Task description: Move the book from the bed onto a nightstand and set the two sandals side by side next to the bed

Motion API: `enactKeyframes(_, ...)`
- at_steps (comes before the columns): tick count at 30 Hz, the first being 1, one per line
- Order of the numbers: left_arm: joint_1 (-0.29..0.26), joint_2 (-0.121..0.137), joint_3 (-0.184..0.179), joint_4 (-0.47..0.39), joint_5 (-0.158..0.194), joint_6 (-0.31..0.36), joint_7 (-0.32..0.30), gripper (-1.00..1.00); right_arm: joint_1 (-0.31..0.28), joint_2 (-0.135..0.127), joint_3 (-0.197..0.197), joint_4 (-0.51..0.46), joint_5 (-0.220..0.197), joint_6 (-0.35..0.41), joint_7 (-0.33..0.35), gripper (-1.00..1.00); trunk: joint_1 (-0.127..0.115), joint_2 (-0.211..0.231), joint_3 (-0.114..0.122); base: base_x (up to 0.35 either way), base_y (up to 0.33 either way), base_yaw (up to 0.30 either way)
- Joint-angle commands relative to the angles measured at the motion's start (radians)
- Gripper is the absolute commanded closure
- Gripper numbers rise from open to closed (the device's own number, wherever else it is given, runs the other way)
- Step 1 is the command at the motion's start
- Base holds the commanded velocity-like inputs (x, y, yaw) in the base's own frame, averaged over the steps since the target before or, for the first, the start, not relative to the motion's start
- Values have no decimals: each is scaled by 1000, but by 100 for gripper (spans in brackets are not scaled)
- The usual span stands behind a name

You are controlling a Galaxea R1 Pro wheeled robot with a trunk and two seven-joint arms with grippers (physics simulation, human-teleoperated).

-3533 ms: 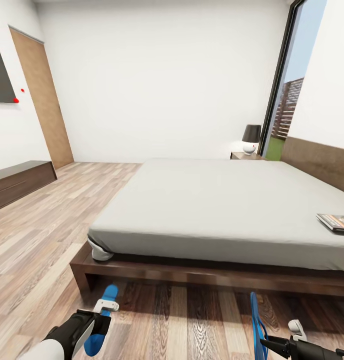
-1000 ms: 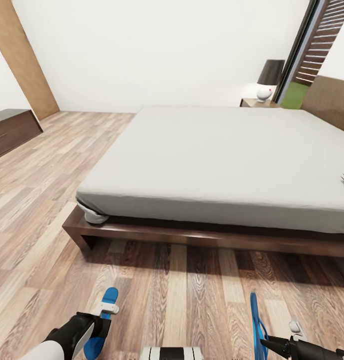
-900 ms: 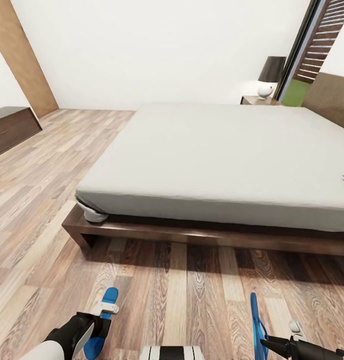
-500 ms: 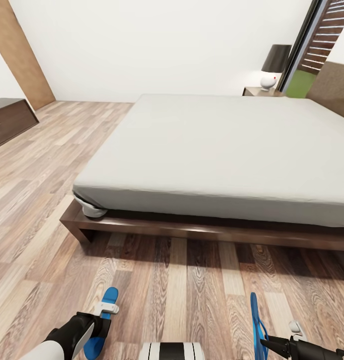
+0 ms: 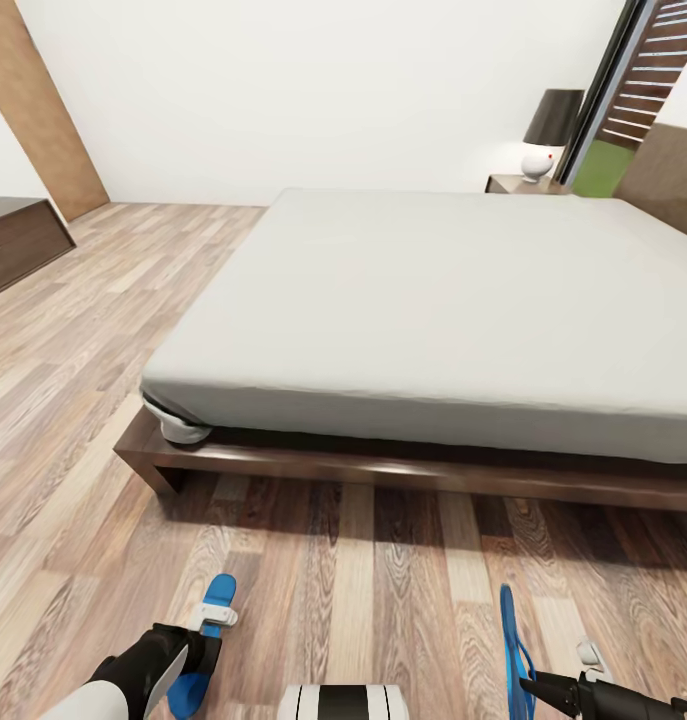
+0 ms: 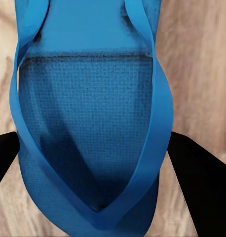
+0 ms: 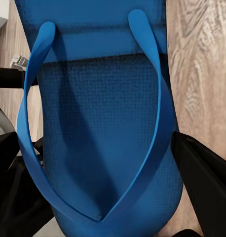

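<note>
While each gripper grips a sandal [image 6: 88,123], bed [image 5: 433,300] ahead

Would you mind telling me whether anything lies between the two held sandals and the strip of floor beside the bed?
Nothing visible does. The left gripper holds one sandal and the right gripper holds the other sandal. The wood floor ahead, up to the bed frame, shows bare planks.
</note>
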Motion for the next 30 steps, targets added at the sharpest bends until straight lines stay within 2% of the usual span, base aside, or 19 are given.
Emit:
enactKeyframes(1, 0, 1, -6, -3, -8, 5, -5, 100, 0, 0, -9, 0, 10, -4, 2, 100, 0, 0, -1, 259, 0, 0)
enactKeyframes(20, 0, 1, -5, -3, -8, 4, -5, 100, -1, 0, -9, 0, 10, -4, 2, 100, 0, 0, -1, 97, 54, 0)
enactKeyframes(30, 0, 1, -3, -4, -8, 5, -5, 100, -1, 0, -9, 0, 10, -4, 2, 100, 0, 0, -1, 279, 54, 0)
